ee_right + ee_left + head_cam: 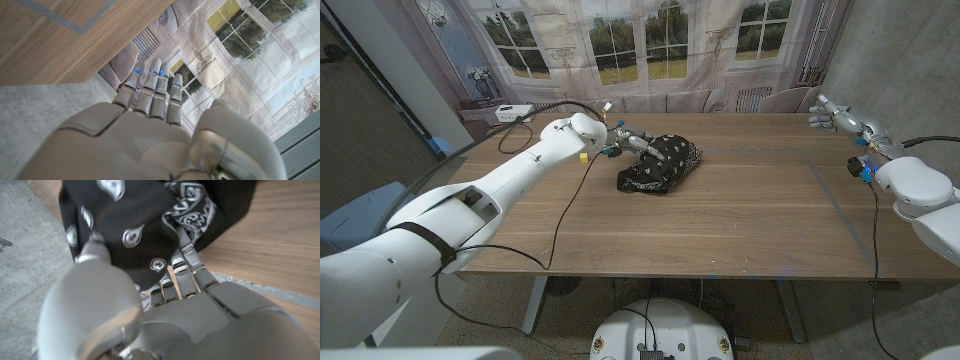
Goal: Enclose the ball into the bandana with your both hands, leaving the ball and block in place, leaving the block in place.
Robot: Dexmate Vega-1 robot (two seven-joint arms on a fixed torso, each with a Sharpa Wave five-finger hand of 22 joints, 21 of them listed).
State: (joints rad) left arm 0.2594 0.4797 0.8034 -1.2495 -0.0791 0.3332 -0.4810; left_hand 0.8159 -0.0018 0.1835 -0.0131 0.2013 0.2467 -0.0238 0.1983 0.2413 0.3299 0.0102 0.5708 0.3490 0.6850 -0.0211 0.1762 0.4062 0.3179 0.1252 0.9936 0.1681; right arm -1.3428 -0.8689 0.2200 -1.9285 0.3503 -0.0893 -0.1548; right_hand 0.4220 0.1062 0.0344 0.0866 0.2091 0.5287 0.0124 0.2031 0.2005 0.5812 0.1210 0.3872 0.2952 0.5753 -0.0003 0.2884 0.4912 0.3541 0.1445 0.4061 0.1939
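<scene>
The bandana point(660, 164) is sitting bunched into a dark mound on the surface point(740, 215), left of centre and toward the far side. No ball is showing anywhere, so by my reading it is already lying under that cloth, and the lump's rounded shape fits that. A small yellow block point(582, 156) is sitting just left of the mound, beside the left arm, apparently undisturbed.

The left hand point(632, 143) is reaching over the far-left part of the bandana, and in the left wrist view its fingers point(186, 265) are pressing into the black folds, with the thumb digging in on the other side. It is looking like a pinch on the fabric, a fold being gathered or tucked.

The right hand point(835, 117) is hanging well away at the far right edge of the surface, fingers apart and holding nothing; its wrist view is looking off past the surface toward the curtain.

So the wrapping is looking mostly done. What is left, I would judge, is tidying the last folds, ideally with the right hand joining in, then letting go without nudging the block.
</scene>
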